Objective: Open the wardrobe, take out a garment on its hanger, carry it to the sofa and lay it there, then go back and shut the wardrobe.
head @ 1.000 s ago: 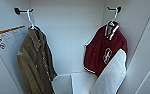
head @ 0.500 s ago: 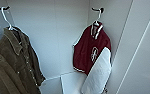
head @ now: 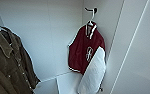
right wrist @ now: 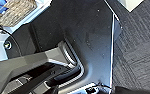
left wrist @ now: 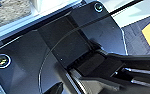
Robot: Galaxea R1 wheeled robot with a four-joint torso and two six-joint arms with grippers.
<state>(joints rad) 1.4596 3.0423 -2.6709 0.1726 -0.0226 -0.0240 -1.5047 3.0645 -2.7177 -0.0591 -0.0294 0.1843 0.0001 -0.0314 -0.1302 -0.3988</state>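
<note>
Inside wardrobe (head: 53,37), maroon jacket (head: 82,51) — quilted white sleeve

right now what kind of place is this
Probably the inside of an open wardrobe: white panels, a maroon jacket on a hanger, and an olive-brown garment hanging beside it.

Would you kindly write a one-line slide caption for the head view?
Open wardrobe: maroon varsity jacket on its hanger at right, olive-brown garment hanging at left.

Inside of an open white wardrobe (head: 53,37) in a carpeted room: a maroon jacket (head: 84,50) and an olive-brown coat (head: 8,65) hang on hangers; dark carpet tiles (right wrist: 138,45) cover the floor.
</note>
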